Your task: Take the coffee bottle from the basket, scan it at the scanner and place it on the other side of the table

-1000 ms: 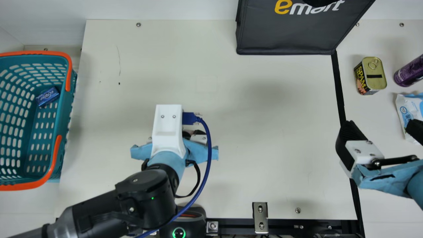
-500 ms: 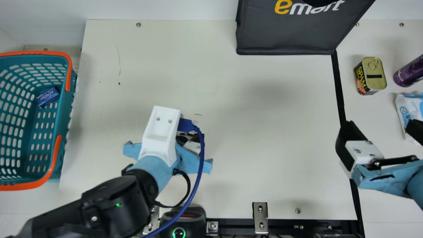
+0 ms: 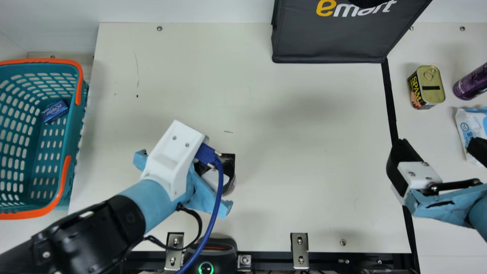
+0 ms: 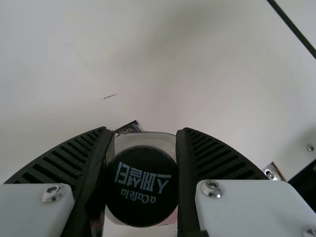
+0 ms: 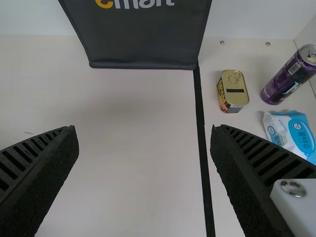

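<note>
Left gripper (image 4: pixel 141 132): parted by the bottle's width, its ribbed fingers (image 4: pixel 186 163) against both sides.
Coffee bottle (image 4: pixel 140 186): between those fingers, over the table (image 3: pixel 304 152), dark cap facing my wrist camera.
Handling: I'd expect a stiff, smooth body, fairly weighty if full and apt to slip; I'd grip the straight sides below the cap.
Scanner (image 3: pixel 212 257): near the left gripper, at the table's edge; presenting the barcode looks like the job in hand.
Basket (image 3: pixel 74 133): on my left, blue pack (image 3: pixel 55 111) inside.
Right gripper (image 5: pixel 144 129): wide apart, nothing held.
Views: the left wrist view gives me cap and grip; the main view puts the white mount (image 3: pixel 173 156) over much of that, but gives me scanner and basket.
</note>
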Available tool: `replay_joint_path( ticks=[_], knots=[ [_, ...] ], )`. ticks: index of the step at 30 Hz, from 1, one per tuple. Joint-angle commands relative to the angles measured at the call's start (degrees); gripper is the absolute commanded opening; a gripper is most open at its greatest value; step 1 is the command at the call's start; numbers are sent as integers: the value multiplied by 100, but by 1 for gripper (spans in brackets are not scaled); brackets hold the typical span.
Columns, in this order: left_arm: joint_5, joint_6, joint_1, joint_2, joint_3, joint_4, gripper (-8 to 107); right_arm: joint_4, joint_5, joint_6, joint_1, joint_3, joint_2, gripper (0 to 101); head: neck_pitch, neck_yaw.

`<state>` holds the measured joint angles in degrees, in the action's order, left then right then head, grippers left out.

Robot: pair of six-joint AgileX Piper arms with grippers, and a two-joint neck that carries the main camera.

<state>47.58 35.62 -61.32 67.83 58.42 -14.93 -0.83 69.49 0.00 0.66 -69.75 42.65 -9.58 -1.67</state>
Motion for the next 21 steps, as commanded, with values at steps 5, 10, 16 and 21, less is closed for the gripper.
replay_joint_path(
  ticks=[5,10,16,21],
  knots=[
    [-180,-1872,265,-140,-14,797,-8,0,0,0,0,0,0,95,166,9],
    [-187,-3067,538,-222,14,1463,-8,0,0,0,0,0,0,95,166,9],
    [-23,-4514,938,-289,90,2303,-8,0,0,0,0,0,0,95,166,9],
    [246,-5756,1353,-328,162,3028,-8,0,0,0,0,0,0,95,166,9]
  ],
)
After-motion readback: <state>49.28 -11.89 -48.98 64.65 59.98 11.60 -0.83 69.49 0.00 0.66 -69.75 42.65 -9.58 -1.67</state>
